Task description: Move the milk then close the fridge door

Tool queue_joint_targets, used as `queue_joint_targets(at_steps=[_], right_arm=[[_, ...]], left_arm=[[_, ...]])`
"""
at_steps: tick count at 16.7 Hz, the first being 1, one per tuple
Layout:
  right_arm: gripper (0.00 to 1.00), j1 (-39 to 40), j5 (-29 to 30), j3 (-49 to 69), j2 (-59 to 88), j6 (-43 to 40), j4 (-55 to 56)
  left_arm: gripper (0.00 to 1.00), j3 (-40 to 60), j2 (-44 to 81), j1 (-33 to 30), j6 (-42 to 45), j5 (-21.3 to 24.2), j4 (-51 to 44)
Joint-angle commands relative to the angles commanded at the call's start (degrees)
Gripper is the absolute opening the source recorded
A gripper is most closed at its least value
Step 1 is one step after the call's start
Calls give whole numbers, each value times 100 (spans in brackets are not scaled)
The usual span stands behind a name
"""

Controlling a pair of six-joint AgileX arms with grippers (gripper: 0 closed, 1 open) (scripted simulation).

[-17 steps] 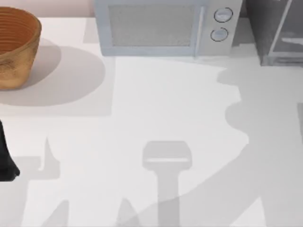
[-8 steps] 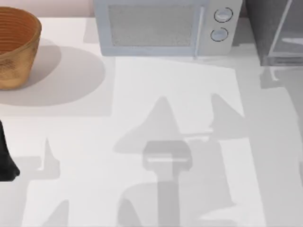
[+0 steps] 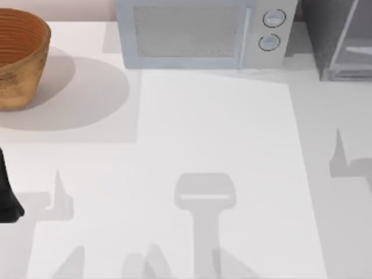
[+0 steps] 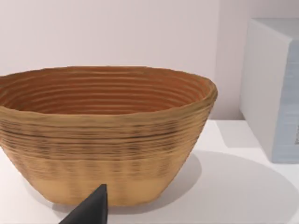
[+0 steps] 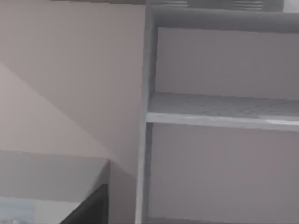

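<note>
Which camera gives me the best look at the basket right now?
The left wrist view: the basket fills the middle, its ribbed inside and full rim plain. The top view has the basket at the table's far left, cut by the picture's edge. The right wrist view faces fridge shelves.

Wide bare table (image 3: 221,128) centre and front, open to pass; basket (image 3: 17,58) blocking far left; microwave (image 3: 203,35) along back; fridge door (image 3: 349,40) at far right corner; left arm (image 3: 7,197) at left edge.

The top camera looked down at a slant on the table (image 3: 221,145). The left wrist camera faced the basket (image 4: 105,135) closely, at the far left corner; both views shared it. The right wrist camera faced fridge shelves (image 5: 219,114) closely.
</note>
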Motion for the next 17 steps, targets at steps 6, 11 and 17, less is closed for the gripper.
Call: queue_joint_targets(at_steps=[6,11,17], right_arm=[[100,139,413,-1726,-2163,114,-1520],[100,175,479,-1967,-2433,137,-1754],[100,160,474,-1721,-2697,151,-2124]], left_arm=[[100,0,0,0,0,0,0],[100,0,0,0,0,0,0],[100,0,0,0,0,0,0]])
